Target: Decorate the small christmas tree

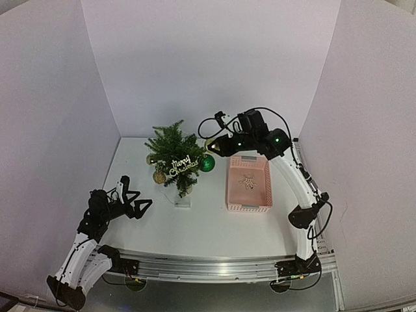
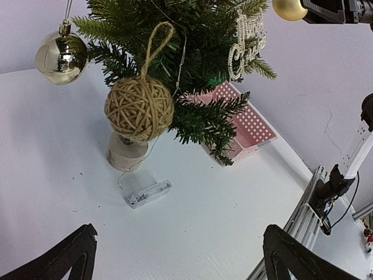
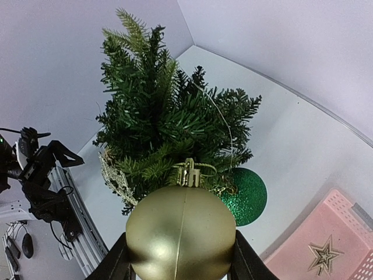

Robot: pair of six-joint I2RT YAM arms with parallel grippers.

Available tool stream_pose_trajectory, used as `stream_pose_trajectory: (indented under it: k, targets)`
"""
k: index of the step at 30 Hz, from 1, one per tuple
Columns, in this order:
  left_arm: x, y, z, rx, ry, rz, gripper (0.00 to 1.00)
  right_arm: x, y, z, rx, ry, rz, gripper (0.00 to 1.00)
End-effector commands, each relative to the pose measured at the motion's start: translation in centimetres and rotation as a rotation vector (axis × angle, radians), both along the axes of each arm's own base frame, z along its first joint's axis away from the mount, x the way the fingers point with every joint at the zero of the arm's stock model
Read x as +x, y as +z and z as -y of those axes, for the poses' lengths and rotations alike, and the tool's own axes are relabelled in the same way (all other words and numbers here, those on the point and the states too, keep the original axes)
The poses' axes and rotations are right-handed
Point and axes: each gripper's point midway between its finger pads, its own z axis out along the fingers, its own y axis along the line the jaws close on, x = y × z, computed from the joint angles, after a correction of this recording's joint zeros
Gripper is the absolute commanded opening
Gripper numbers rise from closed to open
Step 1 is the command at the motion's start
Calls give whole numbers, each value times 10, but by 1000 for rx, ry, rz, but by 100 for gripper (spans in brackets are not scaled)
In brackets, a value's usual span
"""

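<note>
The small christmas tree (image 1: 174, 151) stands at the back centre of the table, and both wrist views show its branches (image 2: 192, 52) (image 3: 157, 116). On it hang a green glitter bauble (image 1: 207, 163) (image 3: 247, 195), a twine ball (image 2: 140, 109), a shiny gold bauble (image 2: 61, 57) and a glittery "Merry Christmas" sign (image 1: 184, 164) (image 2: 247, 44). My right gripper (image 1: 218, 146) (image 3: 180, 239) is shut on a matte gold bauble (image 3: 182, 227) (image 2: 289, 8), held just right of the tree's top, its cap and loop toward the branches. My left gripper (image 1: 138, 195) (image 2: 180, 233) hangs open and empty, low at the front left.
A pink basket (image 1: 249, 195) (image 2: 247, 125) (image 3: 344, 227) lies right of the tree with a glitter star (image 1: 247, 182) (image 3: 324, 255) in it. A clear battery box (image 1: 183, 202) (image 2: 144, 189) on a thin wire lies in front of the tree's pale base (image 2: 125, 153). White walls close three sides.
</note>
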Motion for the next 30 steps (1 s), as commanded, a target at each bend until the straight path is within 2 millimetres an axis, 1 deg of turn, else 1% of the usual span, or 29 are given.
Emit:
stream_pose_trajectory:
  k: [1, 8, 13, 16, 25, 30]
  targets:
    - [4, 5, -1, -12, 15, 31, 99, 7, 11, -13, 58, 37, 40, 33]
    - [3, 3, -3, -6, 23, 30, 100, -1, -6, -15, 51, 66, -31, 31]
    - [2, 3, -4, -5, 23, 33, 100, -11, -9, -10, 41, 79, -54, 31]
    - [1, 4, -4, -8, 23, 37, 100, -14, -12, -11, 42, 92, -73, 30]
    - [0, 6, -4, -12, 23, 42, 100, -14, 5, -4, 57, 62, -33, 29]
    - [0, 6, -4, -13, 22, 39, 100, -16, 22, -2, 87, 58, -1, 27]
